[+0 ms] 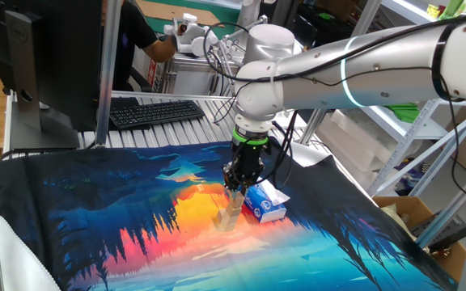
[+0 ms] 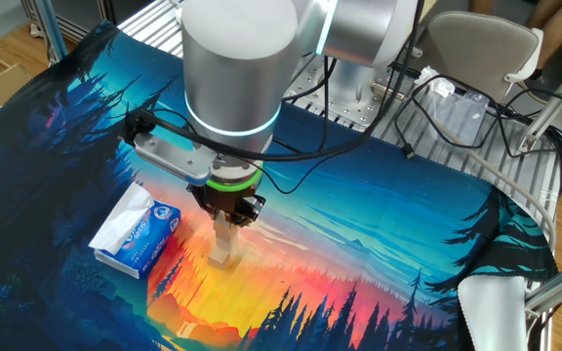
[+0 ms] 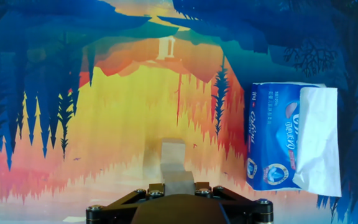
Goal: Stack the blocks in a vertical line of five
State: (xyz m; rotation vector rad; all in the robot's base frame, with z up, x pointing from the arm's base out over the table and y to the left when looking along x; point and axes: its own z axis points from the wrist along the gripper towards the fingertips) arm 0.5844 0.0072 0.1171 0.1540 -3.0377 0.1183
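Note:
A short vertical stack of light-tan wooden blocks (image 1: 230,213) stands on the orange middle of the printed mat. It also shows in the other fixed view (image 2: 224,248). In the hand view I see the stack from above (image 3: 173,160). My gripper (image 1: 235,192) points straight down over the stack, and its jaws sit tight against both sides of the top block (image 3: 178,182). The gripper also shows in the other fixed view (image 2: 226,222) and the hand view (image 3: 178,188). I cannot count the blocks; the fingers hide the top one in the fixed views.
A blue-and-white tissue box (image 1: 264,202) lies on the mat close beside the stack, also in the other fixed view (image 2: 137,232) and the hand view (image 3: 291,137). A keyboard (image 1: 154,111) and a monitor stand behind the mat. Cables hang by the arm.

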